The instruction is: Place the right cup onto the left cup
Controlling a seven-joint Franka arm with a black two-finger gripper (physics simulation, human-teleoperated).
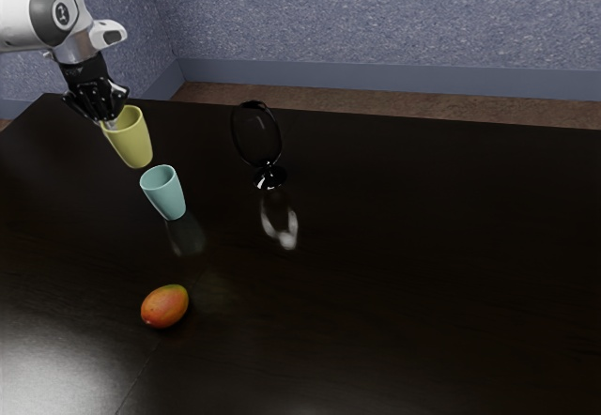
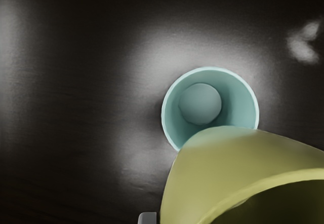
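Speckled blue wall (image 1: 376, 11), glossy dark table (image 1: 423, 293), black pincer (image 1: 108, 122) clamped on tapered yellow cup (image 1: 133, 143), round-mouthed teal cup (image 1: 168, 197) nearby.

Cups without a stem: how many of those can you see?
2. A tapered yellow cup is held up by its rim in the jaws; a tapered teal cup stands on the glossy dark table.
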